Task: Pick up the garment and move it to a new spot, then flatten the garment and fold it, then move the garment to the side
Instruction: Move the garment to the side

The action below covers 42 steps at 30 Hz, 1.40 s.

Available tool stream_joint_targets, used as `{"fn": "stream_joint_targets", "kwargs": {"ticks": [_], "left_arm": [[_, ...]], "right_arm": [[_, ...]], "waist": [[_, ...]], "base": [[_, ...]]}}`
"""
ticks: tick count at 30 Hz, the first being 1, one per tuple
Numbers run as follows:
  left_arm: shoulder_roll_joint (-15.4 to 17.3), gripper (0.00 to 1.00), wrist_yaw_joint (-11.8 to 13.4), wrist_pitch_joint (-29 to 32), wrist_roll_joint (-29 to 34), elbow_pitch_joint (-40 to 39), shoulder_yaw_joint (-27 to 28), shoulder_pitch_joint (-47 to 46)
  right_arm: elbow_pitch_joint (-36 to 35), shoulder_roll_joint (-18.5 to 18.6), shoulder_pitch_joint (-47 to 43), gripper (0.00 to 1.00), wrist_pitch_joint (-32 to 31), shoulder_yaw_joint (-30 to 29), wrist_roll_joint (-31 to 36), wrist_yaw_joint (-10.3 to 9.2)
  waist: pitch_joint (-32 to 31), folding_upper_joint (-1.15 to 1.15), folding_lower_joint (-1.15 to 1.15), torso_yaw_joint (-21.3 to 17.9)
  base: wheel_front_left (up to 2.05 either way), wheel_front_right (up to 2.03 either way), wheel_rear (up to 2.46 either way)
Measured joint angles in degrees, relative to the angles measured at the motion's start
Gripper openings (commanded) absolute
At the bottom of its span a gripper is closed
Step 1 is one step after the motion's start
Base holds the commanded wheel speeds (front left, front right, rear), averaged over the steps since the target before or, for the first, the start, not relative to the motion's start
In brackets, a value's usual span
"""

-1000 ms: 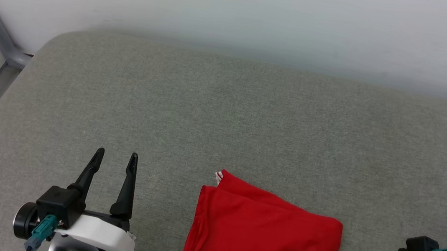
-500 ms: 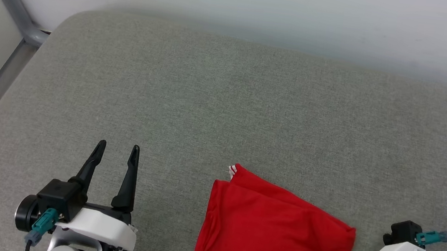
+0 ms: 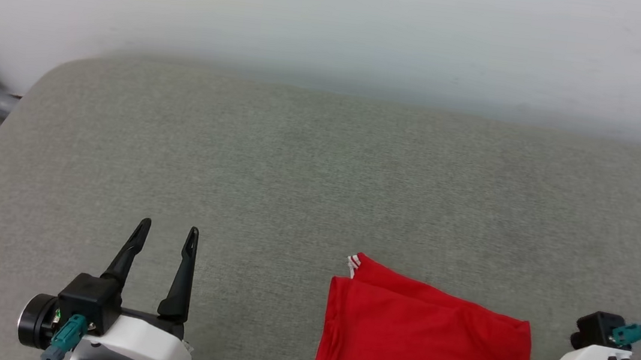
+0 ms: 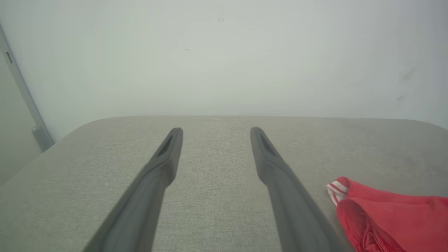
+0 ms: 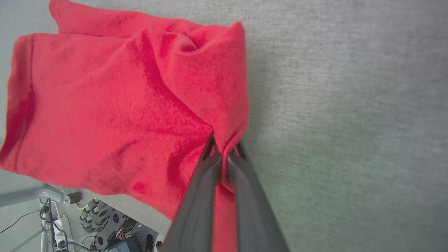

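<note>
The left end effector [image 4: 216,130] has its two dark fingers [image 4: 164,164] spread wide with nothing between them, over a padded grey fabric counter [image 4: 217,196]. At the lower right the red garment [image 4: 392,213] lies bunched, its red-and-white striped trim [image 4: 334,189] just beside the right-hand finger. A pale wall [image 4: 224,52] rises behind, with a grey post [image 4: 21,91] at the left.

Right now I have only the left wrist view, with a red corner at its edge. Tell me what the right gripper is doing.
Observer: The right gripper is shut on the garment, pinching a bunched fold at its right edge.
Operator: Say how the rest lies.
Observer: Folded over, a plain red face up.
Operator: Now the near edge.
Observer: It overhangs the cushion edge; the robot's wheeled base shows beneath.
</note>
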<state>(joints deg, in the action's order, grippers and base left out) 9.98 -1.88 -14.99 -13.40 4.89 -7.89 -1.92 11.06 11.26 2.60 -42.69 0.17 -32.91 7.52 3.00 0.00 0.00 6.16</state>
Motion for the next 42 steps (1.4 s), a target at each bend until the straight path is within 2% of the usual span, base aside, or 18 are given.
{"fn": "stream_joint_targets", "kwargs": {"ticks": [12, 16, 21, 27, 32, 37, 42], "left_arm": [[0.48, 1.00, -0.52, -0.08, 0.58, -2.80, -0.55, -0.44], [1.12, 1.00, -1.04, -0.08, 0.86, -3.69, -0.81, -2.46], [2.41, 1.00, -1.92, 0.33, 1.43, -4.99, -1.65, -5.85], [4.52, 1.00, -2.72, 1.53, 2.13, -8.20, -2.37, -9.70], [6.03, 1.00, -3.68, 2.37, 2.60, -11.43, -3.39, -14.56], [6.89, 1.00, -4.20, 2.53, 2.69, -13.29, -4.69, -18.55], [7.20, 1.00, -4.52, 2.23, 2.76, -14.04, -5.77, -21.05]], "right_arm": [[-2.49, 2.35, 4.07, 0.00, -1.70, -4.11, 6.19, -0.01], [-1.31, 4.02, 8.37, 0.00, -0.41, -4.76, 7.82, -0.01], [1.42, 5.17, 14.88, 0.00, 2.59, -6.08, 10.17, -0.01], [4.06, 8.88, 22.86, 0.00, 4.12, -11.59, 12.21, 0.01], [6.25, 13.32, 29.34, 0.00, 5.43, -19.92, 16.90, -0.01], [6.80, 15.55, 32.35, 0.00, 5.65, -26.33, 20.61, 0.00], [8.12, 15.17, 33.60, 0.00, 5.37, -32.87, 22.95, 0.00]], "waist": [[1.82, 0.00, 0.00, -13.06], [4.58, 0.00, 0.00, -16.84], [9.84, 0.00, 0.00, -19.70], [16.80, 0.00, 0.01, -21.29], [23.95, 0.00, 0.01, -20.99], [29.31, 0.00, 0.02, -19.80], [33.23, 0.00, 0.02, -18.24]], "base": [[0.00, 0.00, 0.00], [0.00, 0.00, 0.00], [0.00, 0.00, 0.00], [0.00, 0.00, 0.00], [0.00, 0.00, 0.00], [0.00, 0.00, 0.00], [0.00, 0.00, 0.00]]}}
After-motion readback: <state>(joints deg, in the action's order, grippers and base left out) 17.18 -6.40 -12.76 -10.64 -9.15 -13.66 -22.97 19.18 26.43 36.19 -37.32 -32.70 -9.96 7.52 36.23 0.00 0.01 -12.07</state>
